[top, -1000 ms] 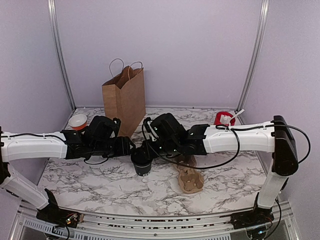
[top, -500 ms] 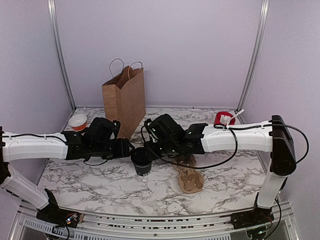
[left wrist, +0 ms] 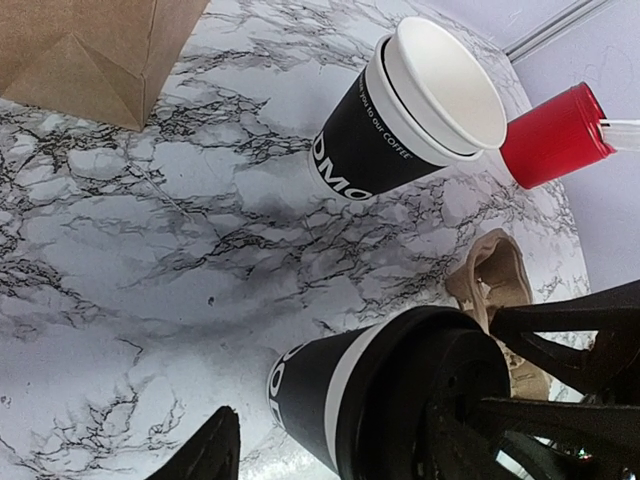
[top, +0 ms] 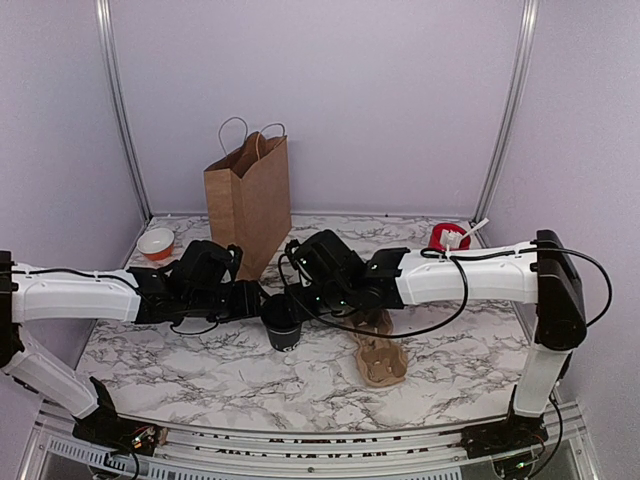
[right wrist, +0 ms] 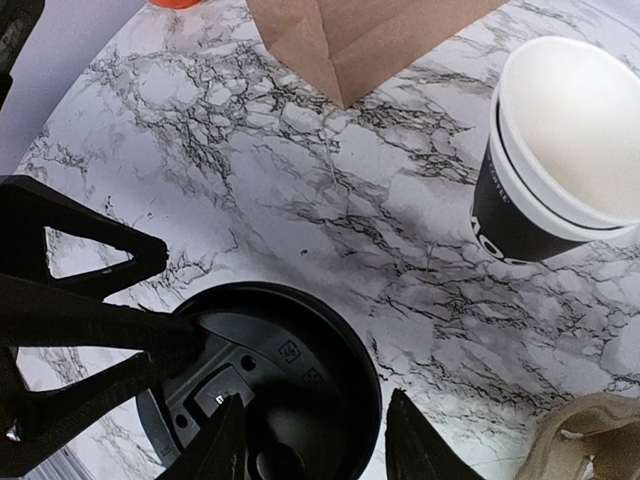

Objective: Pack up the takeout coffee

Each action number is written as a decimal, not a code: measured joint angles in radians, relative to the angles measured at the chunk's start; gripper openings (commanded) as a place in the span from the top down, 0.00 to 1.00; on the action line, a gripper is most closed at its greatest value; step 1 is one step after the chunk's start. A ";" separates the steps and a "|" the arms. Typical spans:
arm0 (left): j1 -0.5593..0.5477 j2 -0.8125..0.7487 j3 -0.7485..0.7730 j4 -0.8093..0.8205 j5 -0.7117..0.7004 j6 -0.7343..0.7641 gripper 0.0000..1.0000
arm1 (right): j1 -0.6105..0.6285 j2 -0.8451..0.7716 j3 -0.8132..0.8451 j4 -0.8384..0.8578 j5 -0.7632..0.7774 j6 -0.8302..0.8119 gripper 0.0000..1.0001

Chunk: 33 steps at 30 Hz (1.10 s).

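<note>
The takeout coffee, a black cup with its round black lid on, stands on the marble table between the two arms. In the left wrist view the takeout coffee lies between the jaws of my open left gripper, and marble shows between one fingertip and the cup wall. My right gripper is open just above the lid, with one finger over the lid and the other outside its rim. In the top view the left gripper and right gripper meet over the cup.
A brown paper bag stands behind the grippers. A lidless stack of white-rimmed black cups and a red cup with white sticks stand behind and to the right. A cardboard cup carrier lies right of the coffee. An orange bowl sits far left.
Both arms have stayed nearly still around the lidded cup. The cup has hardly moved.
</note>
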 measured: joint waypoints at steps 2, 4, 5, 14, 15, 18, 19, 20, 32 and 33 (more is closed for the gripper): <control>0.000 0.000 -0.011 0.022 0.000 -0.007 0.38 | 0.000 0.000 0.000 0.000 -0.002 0.003 0.55; 0.000 0.000 -0.020 0.039 -0.001 -0.014 0.38 | 0.000 0.000 -0.004 0.005 -0.002 0.004 0.55; 0.000 0.000 -0.023 0.045 0.000 -0.015 0.38 | 0.000 0.000 -0.007 0.009 -0.003 0.005 0.55; 0.000 0.001 -0.035 0.068 0.000 -0.026 0.39 | 0.000 -0.006 -0.035 0.050 -0.020 0.026 0.56; 0.000 0.001 -0.035 0.068 -0.001 -0.025 0.39 | 0.000 -0.007 -0.039 0.054 -0.020 0.028 0.56; 0.000 0.001 -0.033 0.066 -0.001 -0.021 0.39 | 0.000 -0.011 -0.044 0.058 -0.024 0.031 0.56; 0.000 0.003 -0.032 0.066 -0.001 -0.018 0.38 | 0.000 -0.014 -0.046 0.058 -0.027 0.031 0.55; 0.000 0.005 -0.029 0.066 -0.001 -0.014 0.38 | 0.000 -0.016 -0.047 0.056 -0.028 0.030 0.55; 0.000 0.076 0.075 -0.011 0.008 0.059 0.36 | 0.016 -0.082 -0.053 0.008 -0.068 0.031 0.52; 0.000 0.080 0.084 -0.021 0.010 0.066 0.36 | 0.014 -0.089 -0.053 0.006 -0.068 0.031 0.52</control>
